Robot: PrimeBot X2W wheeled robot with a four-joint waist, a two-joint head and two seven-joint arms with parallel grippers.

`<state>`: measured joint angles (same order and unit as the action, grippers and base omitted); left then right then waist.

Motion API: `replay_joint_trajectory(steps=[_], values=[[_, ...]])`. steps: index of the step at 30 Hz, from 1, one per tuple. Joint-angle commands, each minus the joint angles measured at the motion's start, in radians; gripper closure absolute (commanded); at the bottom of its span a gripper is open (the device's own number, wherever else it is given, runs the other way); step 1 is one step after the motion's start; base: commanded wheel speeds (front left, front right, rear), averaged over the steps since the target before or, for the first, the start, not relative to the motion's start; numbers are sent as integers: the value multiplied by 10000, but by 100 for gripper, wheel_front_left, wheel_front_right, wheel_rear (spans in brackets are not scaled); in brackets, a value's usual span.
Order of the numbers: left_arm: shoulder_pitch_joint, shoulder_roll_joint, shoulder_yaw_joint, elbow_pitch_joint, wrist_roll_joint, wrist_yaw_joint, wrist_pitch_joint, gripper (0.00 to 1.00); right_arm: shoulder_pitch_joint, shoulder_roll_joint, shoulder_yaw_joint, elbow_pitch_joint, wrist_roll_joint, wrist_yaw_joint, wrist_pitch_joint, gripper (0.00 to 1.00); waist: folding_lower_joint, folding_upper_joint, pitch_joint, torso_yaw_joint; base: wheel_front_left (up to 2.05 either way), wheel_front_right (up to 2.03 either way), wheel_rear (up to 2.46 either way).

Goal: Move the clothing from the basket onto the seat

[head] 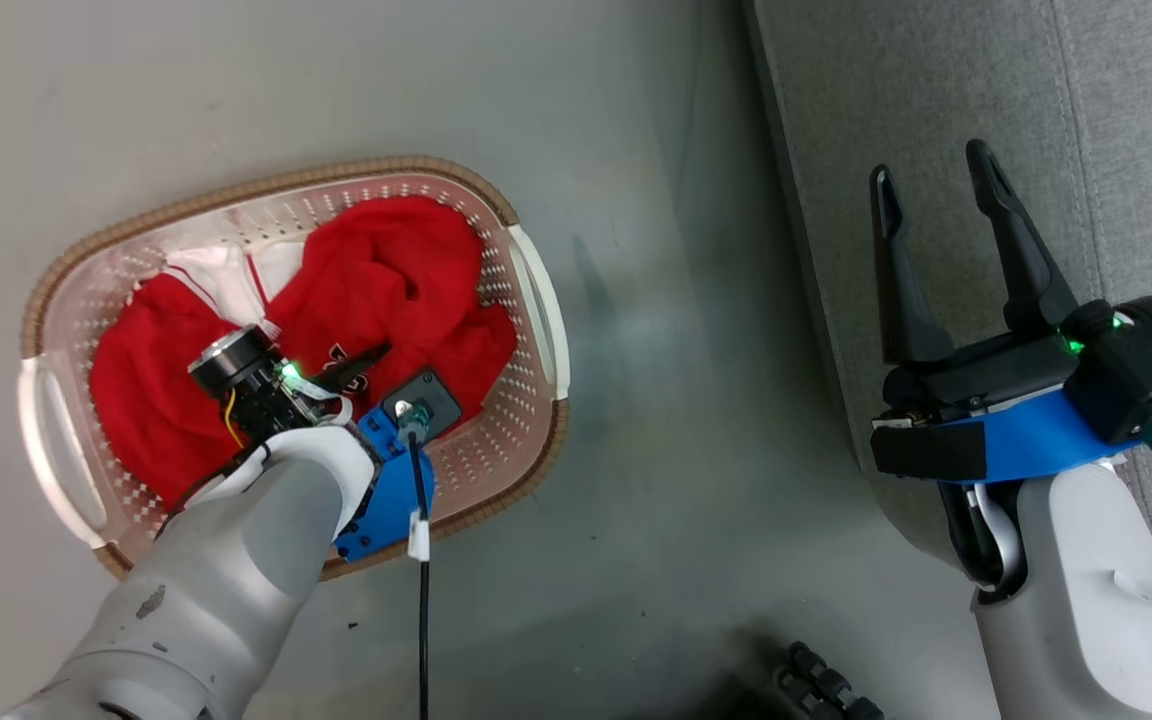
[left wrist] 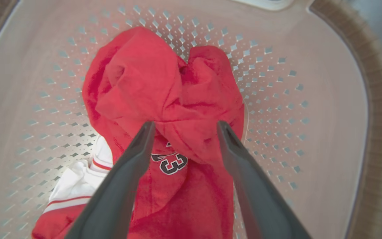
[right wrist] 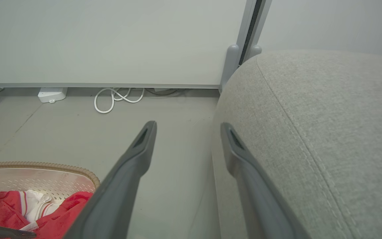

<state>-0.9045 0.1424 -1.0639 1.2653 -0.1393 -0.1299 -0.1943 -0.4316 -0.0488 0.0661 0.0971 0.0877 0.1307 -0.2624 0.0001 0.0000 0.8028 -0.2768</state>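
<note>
Clothing (left wrist: 164, 96) in basket (left wrist: 313, 99); left tool (left wrist: 185, 124) spread over it; right tool (head: 931, 165) spread, empty.

head view: basket (head: 534, 300) sat on the floor (head: 696, 420) at centre left of the frame, clothing (head: 386, 270) piled inside it. seat (head: 1116, 100) took the right side, well apart from the basket, with floor between them. right gripper (head: 931, 165) was at right, fingers over the seat's left edge.

left wrist view: left gripper (left wrist: 184, 124) pointed into the basket, over the middle of the clothing; contact unclear.

right wrist view: seat on the right half, floor on the left, basket with clothing in the lower left corner. cable (right wrist: 118, 98) and small box (right wrist: 52, 94) lay at the foot of the wall (right wrist: 111, 39), upper left.
</note>
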Motion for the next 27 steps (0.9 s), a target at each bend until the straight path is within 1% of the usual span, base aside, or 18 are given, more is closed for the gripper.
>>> replay_joint_trajectory(steps=[1,6,9,14,16,20,21,22,23,27], values=[[-193,39,-191,55,-348,2,278,0,-234,-27,19,-79,44,1,-39,0,-1,0,332,-131,0,0,0],[-601,276,-798,-73,-1234,1,824,0,-394,-27,81,-237,174,1,-39,0,-1,0,892,-249,0,0,0],[-883,407,-1112,-47,-1584,1,1296,0,-465,-27,103,-329,247,1,-39,0,-1,0,1222,-305,0,0,0],[-1246,491,-1408,-15,-1853,1,1687,0,-579,-27,95,-416,328,1,-39,0,-1,0,1612,-337,0,0,0],[-1382,526,-1589,42,-1995,1,2015,0,-645,-27,101,-445,380,1,-39,0,-1,0,1808,-351,0,0,0],[-1472,420,-1739,23,-2140,1,2093,0,-644,-27,100,-449,406,1,-39,0,-1,0,1933,-347,0,0,0],[-1461,412,-1787,26,-2163,1,2115,24,-653,-27,104,-432,391,1,-39,0,-1,0,1938,-341,0,0,0],[-1498,423,-1834,26,-2198,1,2149,74,-662,-27,106,-409,388,1,-39,0,-1,0,1938,-333,0,0,0],[-1542,427,-1883,22,-2181,1,2133,100,-671,-27,105,-393,385,1,-39,0,-1,0,1931,-323,0,0,0],[-1552,389,-1985,-23,-2237,1,2130,100,-709,-27,96,-357,337,1,-39,0,-1,0,1845,-260,0,0,0]])
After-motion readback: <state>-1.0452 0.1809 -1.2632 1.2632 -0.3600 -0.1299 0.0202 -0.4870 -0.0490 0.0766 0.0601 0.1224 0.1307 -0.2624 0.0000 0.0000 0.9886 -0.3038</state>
